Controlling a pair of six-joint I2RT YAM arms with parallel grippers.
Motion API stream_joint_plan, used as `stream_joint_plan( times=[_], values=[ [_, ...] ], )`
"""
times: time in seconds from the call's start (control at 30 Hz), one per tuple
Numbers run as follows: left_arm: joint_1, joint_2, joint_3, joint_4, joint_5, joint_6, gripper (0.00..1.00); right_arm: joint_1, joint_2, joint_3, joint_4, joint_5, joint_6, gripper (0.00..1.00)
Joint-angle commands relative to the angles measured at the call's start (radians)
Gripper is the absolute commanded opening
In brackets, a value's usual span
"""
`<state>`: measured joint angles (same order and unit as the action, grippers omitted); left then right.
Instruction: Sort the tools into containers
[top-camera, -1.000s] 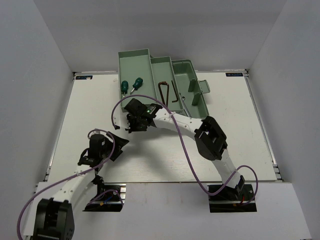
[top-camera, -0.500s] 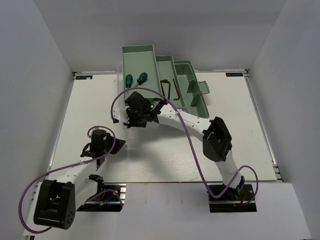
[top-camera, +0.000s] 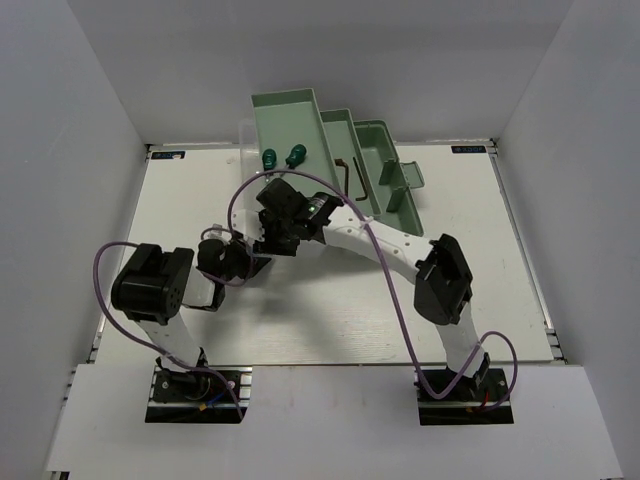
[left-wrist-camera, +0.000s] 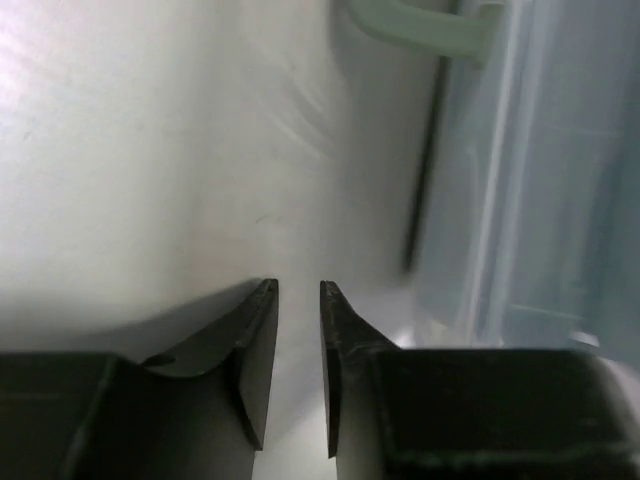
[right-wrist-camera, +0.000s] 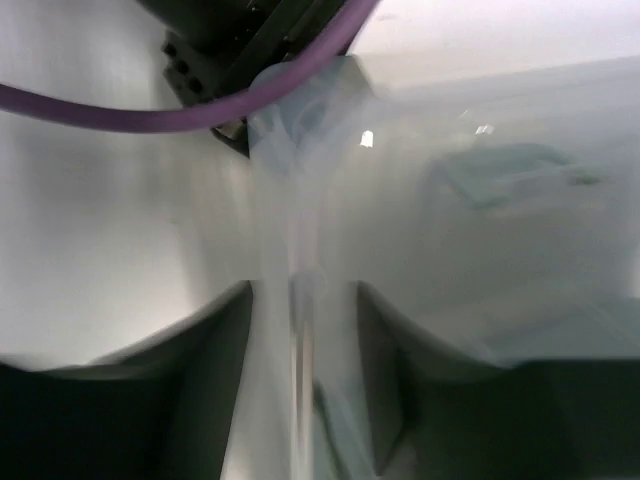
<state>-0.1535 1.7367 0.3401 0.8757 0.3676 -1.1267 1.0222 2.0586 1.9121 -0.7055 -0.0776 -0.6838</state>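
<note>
White walls close in a white table (top-camera: 500, 260), and at its far edge we see a pale green toolbox (top-camera: 372, 138) with its trays stepped open. Two green screwdrivers (top-camera: 268, 158) (top-camera: 295, 155) lie side by side at the near end of the left tray. A dark hex key (top-camera: 352, 175) lies in the middle tray. Both arms meet just in front of the box's left near corner. The right gripper (right-wrist-camera: 303, 295) lies just short of the screwdrivers. Its jaws are spread astride the blurred edge of the clear lid (left-wrist-camera: 540, 200), and a gap shows on both sides. The left gripper (left-wrist-camera: 298, 290) sits low over bare table beside that lid, with the box's green handle (left-wrist-camera: 420, 22) beyond it. Its jaws are almost pressed together, leaving only an empty slit. It lies well short of every tool.
</note>
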Motion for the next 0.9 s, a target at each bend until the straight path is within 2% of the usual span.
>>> stream_joint_plan(
  times=[0.0, 0.03, 0.07, 0.1, 0.17, 0.27, 0.3, 0.43, 0.5, 0.53, 0.57, 0.63, 0.7, 0.8, 0.87],
  values=[
    [-0.001, -0.003, 0.057, 0.197, 0.062, -0.004, 0.35, 0.019, -0.207, 0.028, 0.124, 0.125, -0.057, 0.59],
    [-0.001, -0.012, 0.069, 0.175, 0.062, -0.004, 0.39, 0.016, -0.21, 0.021, 0.101, 0.142, -0.06, 0.75],
    [-0.001, -0.023, 0.069, 0.16, 0.062, 0.01, 0.41, 0.018, -0.216, 0.028, 0.087, 0.142, -0.075, 0.8],
    [-0.001, -0.034, 0.069, 0.148, 0.053, 0.022, 0.44, 0.024, -0.218, 0.03, 0.071, 0.147, -0.072, 0.9],
    [-0.001, -0.049, 0.069, 0.134, 0.053, 0.022, 0.46, 0.024, -0.235, 0.054, -0.018, 0.133, -0.065, 0.9],
    [-0.001, -0.071, 0.092, 0.094, 0.053, 0.041, 0.47, 0.022, -0.284, 0.038, -0.13, 0.101, -0.037, 0.82],
    [-0.001, -0.071, 0.103, 0.094, 0.053, 0.041, 0.47, 0.027, -0.307, 0.033, -0.153, 0.088, -0.04, 0.7],
    [-0.001, -0.062, 0.123, 0.085, 0.053, 0.041, 0.47, 0.019, -0.383, -0.021, -0.29, -0.06, -0.08, 0.45],
    [-0.001, -0.052, 0.149, 0.072, 0.053, 0.041, 0.47, 0.022, -0.408, -0.012, -0.432, -0.204, -0.141, 0.46],
    [-0.001, -0.052, 0.149, 0.063, 0.053, 0.041, 0.47, 0.022, -0.41, -0.002, -0.487, -0.24, -0.255, 0.48],
    [-0.001, -0.043, 0.163, 0.063, 0.053, 0.041, 0.47, 0.03, -0.417, -0.021, -0.587, -0.279, -0.266, 0.52],
    [-0.001, -0.043, 0.174, 0.051, 0.053, 0.041, 0.47, 0.032, -0.429, -0.06, -0.541, -0.252, -0.225, 0.62],
    [-0.001, -0.043, 0.194, 0.029, 0.053, 0.041, 0.47, 0.035, -0.416, -0.122, -0.444, -0.123, -0.194, 0.69],
    [-0.011, -0.043, 0.194, 0.02, 0.053, 0.041, 0.47, 0.026, -0.407, -0.133, -0.41, -0.091, -0.171, 0.72],
    [-0.011, -0.043, 0.203, 0.02, 0.053, 0.041, 0.47, 0.027, -0.4, -0.133, -0.413, -0.131, -0.175, 0.73]
  ],
)
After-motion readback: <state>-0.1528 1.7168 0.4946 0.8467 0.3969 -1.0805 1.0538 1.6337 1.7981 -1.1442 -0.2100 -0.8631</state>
